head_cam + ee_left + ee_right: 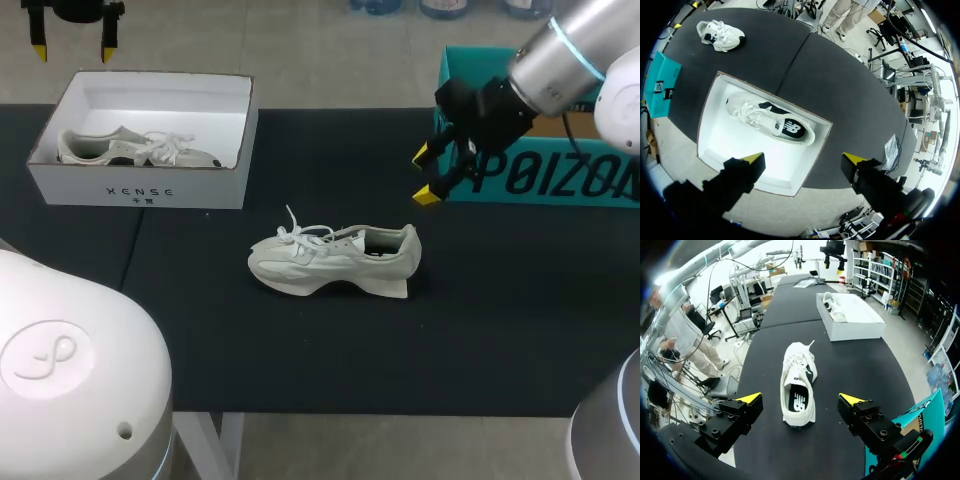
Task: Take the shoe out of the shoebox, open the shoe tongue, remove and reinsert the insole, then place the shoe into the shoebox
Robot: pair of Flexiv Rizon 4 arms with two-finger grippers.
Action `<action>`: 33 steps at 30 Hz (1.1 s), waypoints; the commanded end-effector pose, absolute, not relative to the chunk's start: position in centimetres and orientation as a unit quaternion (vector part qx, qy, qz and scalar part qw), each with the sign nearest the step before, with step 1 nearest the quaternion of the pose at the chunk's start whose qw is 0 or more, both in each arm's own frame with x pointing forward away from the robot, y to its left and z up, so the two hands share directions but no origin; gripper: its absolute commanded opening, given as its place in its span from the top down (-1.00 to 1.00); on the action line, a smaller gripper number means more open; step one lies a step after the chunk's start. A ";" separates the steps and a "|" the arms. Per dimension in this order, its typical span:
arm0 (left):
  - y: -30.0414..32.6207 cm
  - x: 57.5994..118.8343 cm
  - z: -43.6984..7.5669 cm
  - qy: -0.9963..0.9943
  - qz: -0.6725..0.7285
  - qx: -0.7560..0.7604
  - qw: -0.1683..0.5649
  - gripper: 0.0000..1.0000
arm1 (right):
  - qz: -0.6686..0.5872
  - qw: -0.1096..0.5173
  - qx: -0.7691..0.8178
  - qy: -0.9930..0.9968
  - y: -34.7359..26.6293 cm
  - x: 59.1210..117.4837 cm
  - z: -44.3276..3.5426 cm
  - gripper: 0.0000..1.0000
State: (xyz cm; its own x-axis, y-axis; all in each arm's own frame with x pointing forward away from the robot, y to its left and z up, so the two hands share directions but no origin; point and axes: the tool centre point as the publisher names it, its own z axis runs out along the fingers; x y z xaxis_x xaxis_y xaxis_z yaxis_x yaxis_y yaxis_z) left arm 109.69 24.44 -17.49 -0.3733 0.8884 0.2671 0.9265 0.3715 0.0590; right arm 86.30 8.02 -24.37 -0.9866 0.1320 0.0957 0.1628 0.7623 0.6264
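Shoe (335,262): on the surface (500,330), middle, out of the shoebox (140,190), toe pointing left.
My right fingers (424,176): wide open, holding nothing, up in the air far-right of the shoe's heel, not touching.
My left fingers (72,50): wide open, empty, above the shoebox, far left.
Second shoe (130,150): inside the shoebox.

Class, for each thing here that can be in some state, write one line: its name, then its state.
Shoebox: open, no lid on.
Shoe in shoebox: resting on its sole.
Shoe on table: upright, insole in place.
Left gripper: open, empty.
Right gripper: open, empty.
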 end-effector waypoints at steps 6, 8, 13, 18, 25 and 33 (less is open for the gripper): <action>24.4 109.8 -17.4 -0.822 -0.100 -0.552 0.097 -1.00 | -0.444 -0.086 -0.121 -0.884 6.0 85.8 -30.2 -1.00; 24.4 109.8 -17.4 -0.822 -0.100 -0.552 0.097 -1.00 | -0.443 -0.082 -0.126 -0.884 5.7 85.4 -31.3 -1.00; 24.4 109.8 -17.4 -0.822 -0.100 -0.552 0.097 -1.00 | -0.445 -0.079 -0.116 -0.885 5.3 84.4 -33.3 -1.00; 24.4 109.8 -17.4 -0.822 -0.100 -0.552 0.097 -1.00 | -0.441 -0.070 -0.106 -0.889 5.0 83.6 -34.5 -1.00; 24.4 109.8 -17.4 -0.822 -0.100 -0.552 0.097 -1.00 | -0.434 -0.073 -0.086 -0.894 5.0 83.2 -36.2 -1.00; 24.4 109.8 -17.4 -0.822 -0.100 -0.552 0.097 -1.00 | -0.442 -0.042 -0.097 -0.891 5.7 83.7 -38.8 -1.00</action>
